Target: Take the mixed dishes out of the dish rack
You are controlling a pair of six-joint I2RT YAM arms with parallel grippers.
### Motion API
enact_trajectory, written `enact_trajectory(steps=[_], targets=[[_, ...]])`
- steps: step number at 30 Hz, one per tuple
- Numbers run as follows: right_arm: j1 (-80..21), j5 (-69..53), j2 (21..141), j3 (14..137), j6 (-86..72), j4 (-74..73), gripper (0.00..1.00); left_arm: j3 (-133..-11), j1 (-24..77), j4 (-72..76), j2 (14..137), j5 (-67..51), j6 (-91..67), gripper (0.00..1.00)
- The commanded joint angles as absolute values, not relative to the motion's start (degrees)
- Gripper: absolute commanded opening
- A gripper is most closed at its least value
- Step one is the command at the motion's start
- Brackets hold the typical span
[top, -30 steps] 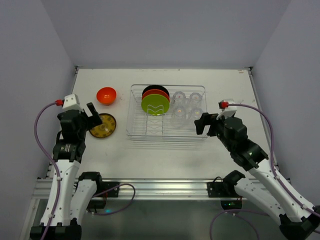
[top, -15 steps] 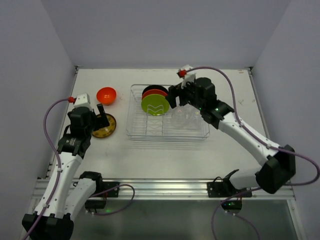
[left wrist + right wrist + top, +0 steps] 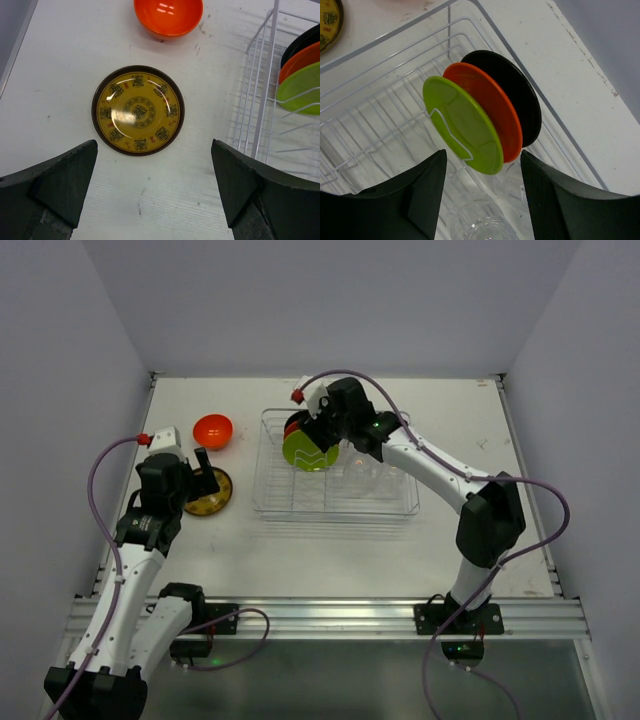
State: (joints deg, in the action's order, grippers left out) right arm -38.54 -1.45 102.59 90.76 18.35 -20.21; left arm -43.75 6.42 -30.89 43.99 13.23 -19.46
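The dish rack (image 3: 268, 502) holds three upright plates: lime green (image 3: 310, 452), red-orange (image 3: 300, 430) and black (image 3: 298, 420). Clear tumblers (image 3: 378, 476) stand in its right half. My right gripper (image 3: 318, 430) is open and empty just above these plates; in the right wrist view its gripper (image 3: 482, 160) straddles the edge of the green plate (image 3: 462, 125), with the red-orange (image 3: 492, 107) and black (image 3: 517, 92) plates behind and a tumbler (image 3: 480, 222) below. My left gripper (image 3: 200, 472) (image 3: 153, 162) is open above the yellow-brown plate (image 3: 138, 110), which lies flat on the table.
The orange bowl (image 3: 213, 430) (image 3: 168, 15) sits on the table left of the rack, behind the yellow-brown plate (image 3: 207, 492). The rack's left wall (image 3: 260, 95) stands right of my left gripper. The rack's rim (image 3: 570, 137) runs past the black plate.
My right arm has swung from the rack's right side across the tumblers to just above the upright plates. My left gripper shifted slightly toward the yellow-brown plate, then held still.
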Motion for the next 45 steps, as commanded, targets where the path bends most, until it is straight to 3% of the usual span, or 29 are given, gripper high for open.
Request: enact_trajectory(steps=[1, 6, 13, 21, 28, 34, 37, 45], targets=[[-39.0, -1.5, 99.9, 90.3, 22.0, -19.3, 0.63, -45.3, 6.2, -29.2, 44.1, 12.7, -19.2, 1.00], [-39.1, -0.3, 105.6, 93.9, 27.1, -21.4, 0.60, -45.2, 6.2, -29.0, 44.1, 12.1, -19.1, 1.00], [-39.1, 1.1, 113.2, 101.9, 32.3, -23.4, 0.48, -45.2, 6.2, -28.9, 44.5, 11.7, -18.9, 1.00], [-39.1, 0.4, 116.7, 102.7, 34.5, -22.7, 0.41, -45.1, 6.2, -28.8, 44.6, 11.2, -18.7, 1.00], [-39.0, -1.8, 119.1, 102.6, 37.3, -22.1, 0.23, -45.1, 6.2, -28.7, 44.6, 10.5, -18.5, 1.00], [-39.0, -2.5, 116.2, 100.5, 39.1, -21.2, 0.05, -45.1, 6.2, -28.7, 44.4, 10.5, -18.5, 1.00], [-39.0, -2.2, 112.7, 97.9, 40.4, -18.6, 0.00, -45.0, 6.2, -28.7, 44.3, 10.5, -18.5, 1.00], [-39.0, -0.4, 106.0, 96.4, 42.0, -18.9, 0.00, -45.0, 6.2, -28.5, 43.3, 10.2, -18.5, 1.00]])
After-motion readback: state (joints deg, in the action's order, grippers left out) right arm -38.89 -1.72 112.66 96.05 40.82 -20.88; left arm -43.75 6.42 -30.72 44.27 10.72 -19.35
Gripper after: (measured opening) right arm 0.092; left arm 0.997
